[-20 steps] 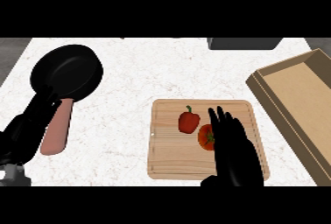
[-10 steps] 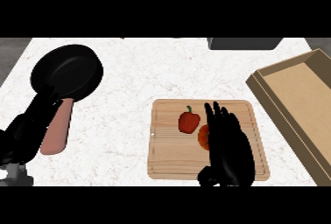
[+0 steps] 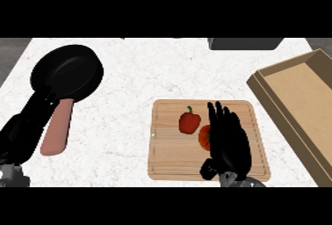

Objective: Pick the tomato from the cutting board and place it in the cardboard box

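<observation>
A wooden cutting board (image 3: 172, 158) lies at the counter's lower middle. On it sit a red pepper (image 3: 189, 122) and, just right of it, the tomato (image 3: 204, 136), half hidden. My right hand (image 3: 227, 140) hovers over the board with straight fingers pointing away, covering the tomato's right side; it is open. The cardboard box (image 3: 295, 99) stands at the right edge, its inside bare. My left hand (image 3: 26, 127) rests at the left edge, fingers up, beside the pan's handle.
A black frying pan (image 3: 68, 74) with a pinkish handle (image 3: 57, 132) lies at the left. A dark grey object (image 3: 245, 43) sits at the counter's far edge. White speckled counter (image 3: 162, 70) stretches between pan, board and box.
My right hand has slid left over the board, now covering more of the tomato. The left hand has stayed put.
</observation>
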